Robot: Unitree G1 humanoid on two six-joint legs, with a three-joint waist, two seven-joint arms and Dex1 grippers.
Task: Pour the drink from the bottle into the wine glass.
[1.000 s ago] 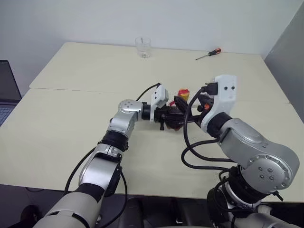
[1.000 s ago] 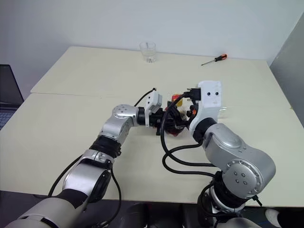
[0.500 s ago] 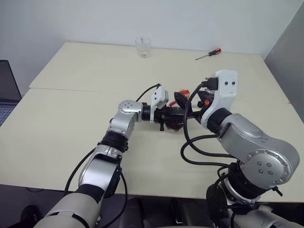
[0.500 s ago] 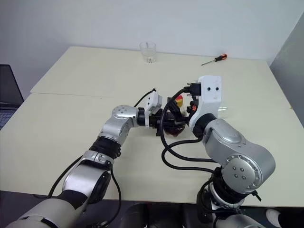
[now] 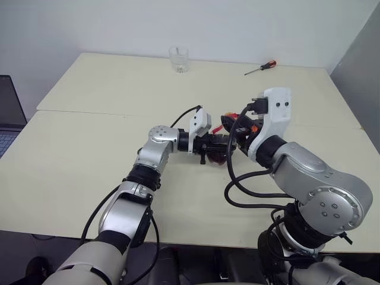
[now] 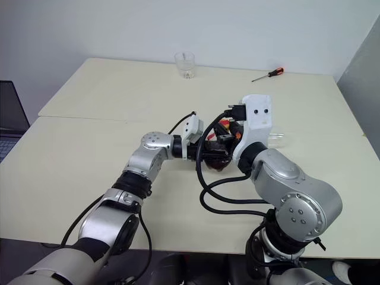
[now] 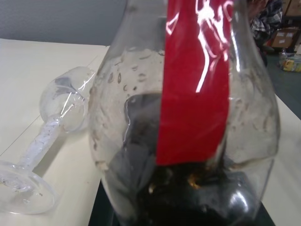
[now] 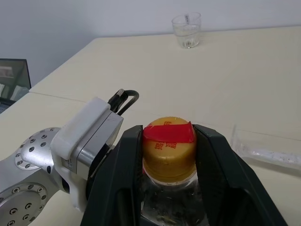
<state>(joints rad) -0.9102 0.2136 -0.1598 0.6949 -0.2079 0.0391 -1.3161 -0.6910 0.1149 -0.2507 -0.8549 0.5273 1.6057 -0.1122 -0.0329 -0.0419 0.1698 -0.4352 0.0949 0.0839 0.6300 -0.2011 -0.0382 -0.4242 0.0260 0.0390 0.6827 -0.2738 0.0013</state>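
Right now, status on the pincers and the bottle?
Left pincer shut on bottle body. Right pincer clamped on the cap, cap still on. Wine glass lying on its side on the table, needs standing up before any pour.

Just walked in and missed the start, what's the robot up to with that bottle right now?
The left gripper holds the bottle by its body over the table, dark drink still inside. The right gripper has its fingers on either side of the yellow-and-red cap, which is still on. The wine glass lies on its side nearby, so nothing is poured yet.
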